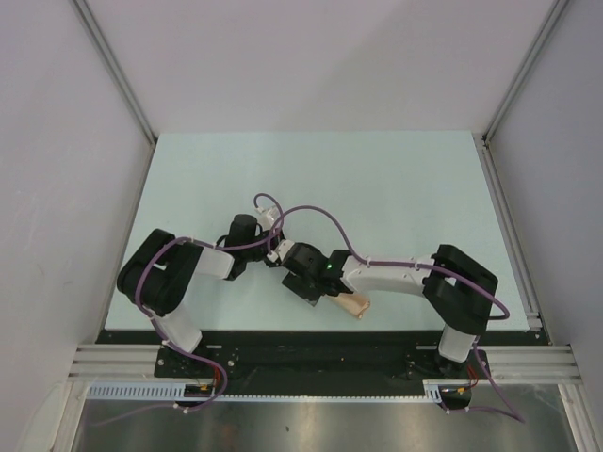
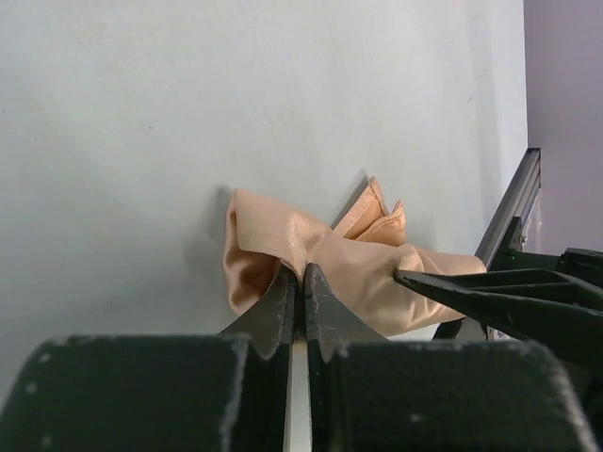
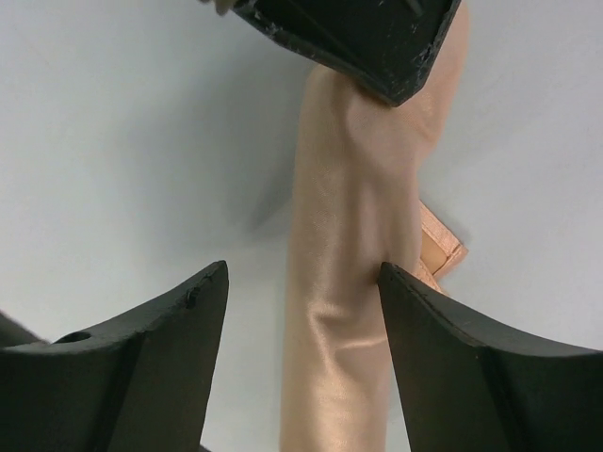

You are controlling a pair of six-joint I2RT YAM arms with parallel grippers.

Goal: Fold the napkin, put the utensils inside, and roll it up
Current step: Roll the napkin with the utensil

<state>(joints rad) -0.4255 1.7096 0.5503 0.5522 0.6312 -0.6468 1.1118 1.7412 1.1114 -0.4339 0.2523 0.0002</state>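
Observation:
The napkin (image 1: 354, 303) lies as a peach-orange roll close to the table's near edge. In the left wrist view its bunched end (image 2: 377, 273) has a fold pinched between the tips of my left gripper (image 2: 301, 273), which is shut on the cloth. My right gripper (image 3: 303, 273) is open and straddles the roll (image 3: 349, 282); its right finger touches the cloth and its left finger stands apart. From above, both grippers (image 1: 290, 264) (image 1: 311, 287) meet over the roll's left end. The utensils are hidden from view.
The black rail (image 1: 311, 336) of the table's near edge runs just below the roll. An aluminium frame post (image 2: 509, 207) borders the table on the right. Pale walls close in the left, the right and the back.

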